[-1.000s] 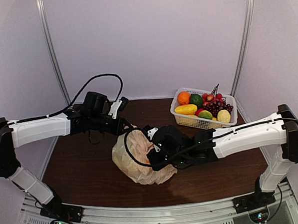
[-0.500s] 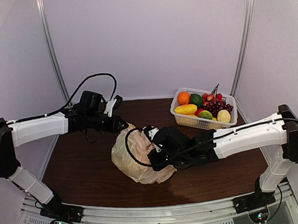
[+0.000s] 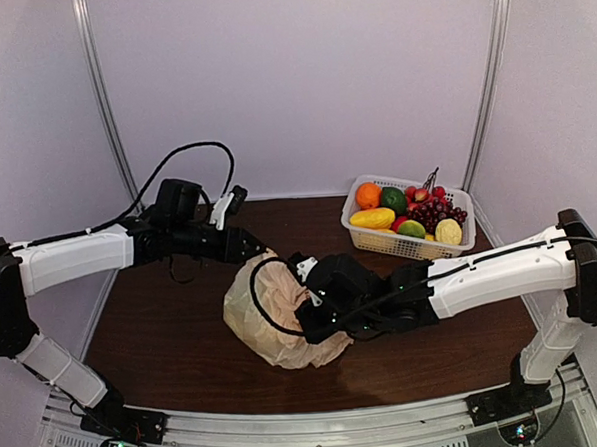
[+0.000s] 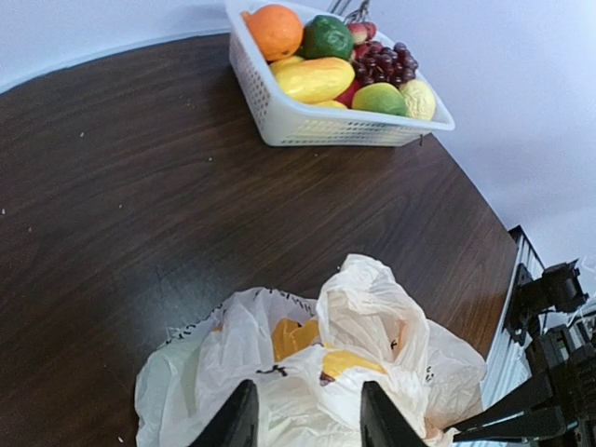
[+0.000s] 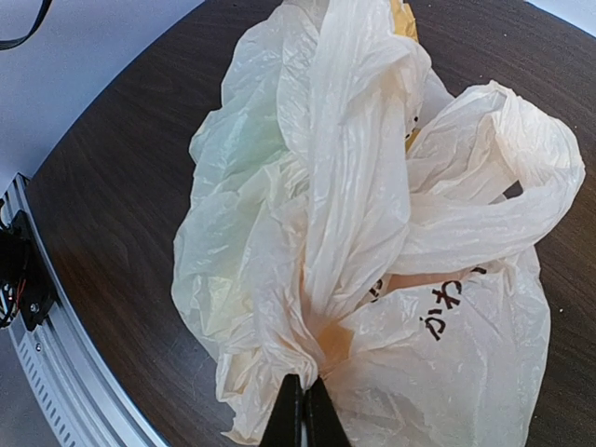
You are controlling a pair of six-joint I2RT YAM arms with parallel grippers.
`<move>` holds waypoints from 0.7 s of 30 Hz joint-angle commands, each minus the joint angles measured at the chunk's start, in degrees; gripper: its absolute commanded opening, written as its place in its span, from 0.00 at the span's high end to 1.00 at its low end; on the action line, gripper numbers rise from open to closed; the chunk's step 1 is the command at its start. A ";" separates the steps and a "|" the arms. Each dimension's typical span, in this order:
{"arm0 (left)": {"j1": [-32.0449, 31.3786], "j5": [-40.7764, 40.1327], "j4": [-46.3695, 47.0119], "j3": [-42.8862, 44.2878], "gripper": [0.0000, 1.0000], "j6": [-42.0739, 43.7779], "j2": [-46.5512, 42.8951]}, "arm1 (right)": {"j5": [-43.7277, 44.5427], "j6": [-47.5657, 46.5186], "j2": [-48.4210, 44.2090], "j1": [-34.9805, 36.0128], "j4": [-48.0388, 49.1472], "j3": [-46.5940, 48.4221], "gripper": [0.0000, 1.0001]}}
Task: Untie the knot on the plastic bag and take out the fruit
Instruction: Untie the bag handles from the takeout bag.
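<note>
The cream plastic bag point(image 3: 268, 310) lies crumpled mid-table. In the right wrist view the bag point(image 5: 354, 214) fills the frame, with a loose loop handle point(image 5: 503, 186) at the right; I cannot make out a tied knot. My right gripper point(image 5: 304, 414) is shut, pinching a gathered fold of the bag at its right side; it also shows in the top view point(image 3: 308, 318). My left gripper point(image 4: 307, 419) is open just above the bag point(image 4: 372, 317), apart from it, at the bag's far-left side in the top view point(image 3: 257, 249). Yellow fruit point(image 4: 296, 335) shows through the plastic.
A white lattice basket point(image 3: 380, 243) at the back right holds an orange, a green fruit, a long yellow mango and purple grapes; it also shows in the left wrist view point(image 4: 326, 126). A metal rail point(image 3: 310, 438) runs along the near table edge.
My left arm has risen a little, its gripper still at the bag's far edge. The right gripper keeps its pinch, and the bag has hardly moved.
</note>
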 commanded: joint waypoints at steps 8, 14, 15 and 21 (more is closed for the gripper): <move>-4.66 2.10 1.14 0.19 0.51 -1.73 1.76 | 1.17 0.05 0.28 0.39 -0.91 1.60 1.00; -5.55 1.09 0.05 0.52 0.52 -1.91 3.76 | 1.31 -0.01 0.10 0.38 -1.00 1.61 1.00; -5.68 1.03 -0.10 0.62 0.53 -1.85 4.16 | 1.28 0.02 0.10 0.41 -0.98 1.61 1.00; -6.57 0.77 -0.55 0.98 0.55 -1.56 5.93 | 0.97 -0.13 0.02 0.44 -0.88 1.43 1.00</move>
